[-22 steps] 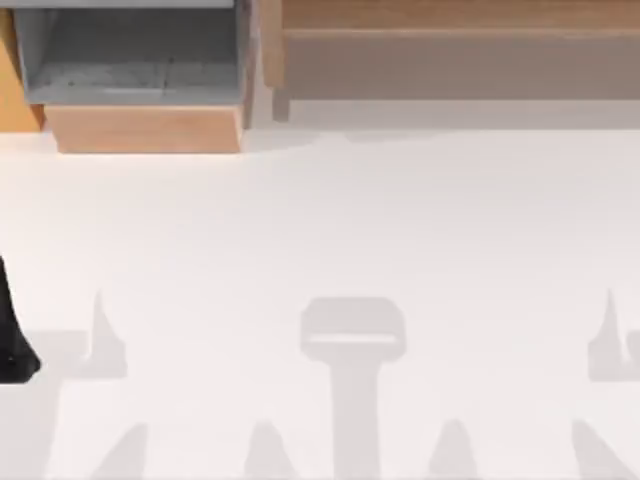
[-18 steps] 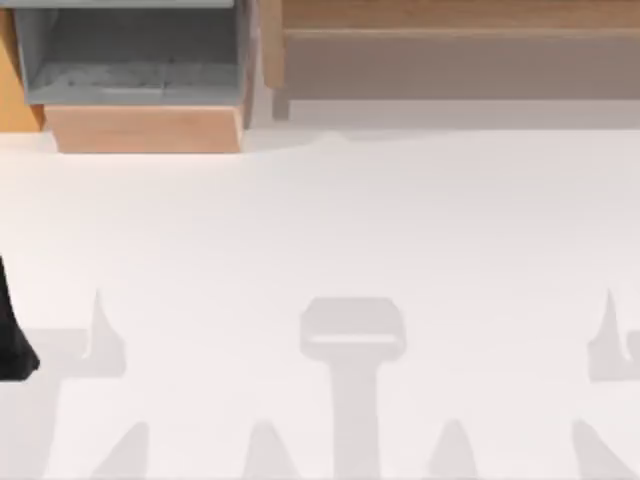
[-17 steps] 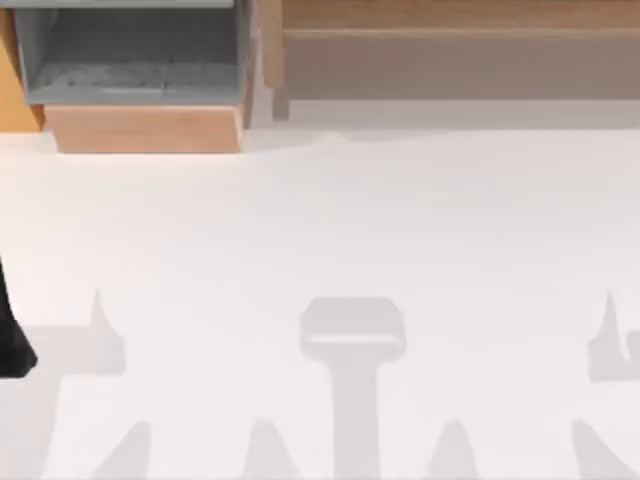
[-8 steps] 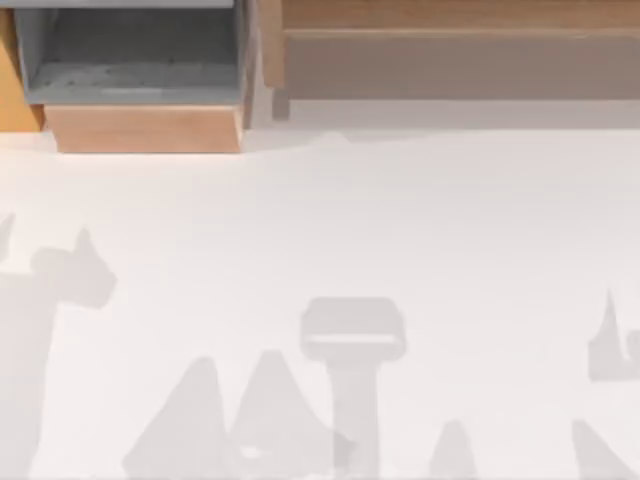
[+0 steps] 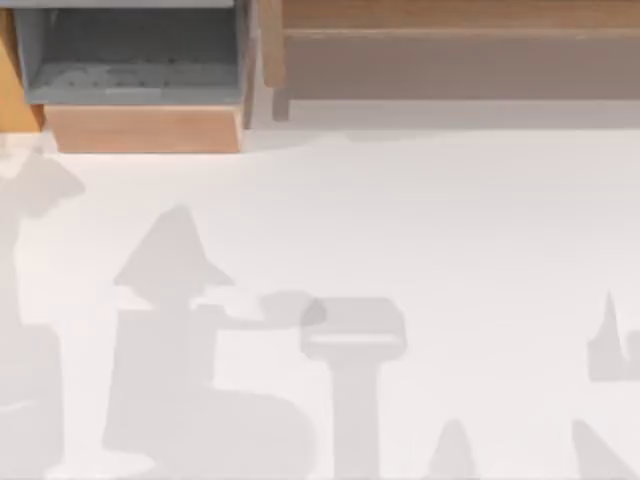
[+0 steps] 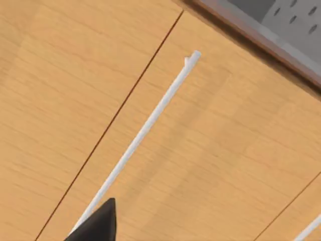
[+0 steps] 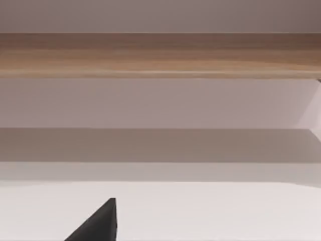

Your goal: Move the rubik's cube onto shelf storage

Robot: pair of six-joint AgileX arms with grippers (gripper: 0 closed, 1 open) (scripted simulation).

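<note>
Top view: shelf storage (image 5: 450, 50) runs along the far edge from 12 to 2 o'clock, wooden board on top, taupe front facing me. Grey-lined box (image 5: 135, 70) with a light wood front sits at 11 o'clock, just beside the shelf's left end. White table (image 5: 450, 220) spreads wide between the furniture and the near edge, carrying arm shadows, densest at 8 o'clock.

Left wrist view: my left gripper's dark fingertip (image 6: 98, 223) is close against an orange wood panel (image 6: 60, 90) with a white bar handle (image 6: 150, 125). Right wrist view: my right fingertip (image 7: 98, 223) hangs over the table, facing the shelf front.

Can't tell either gripper's opening. Can't locate the rubik's cube.
</note>
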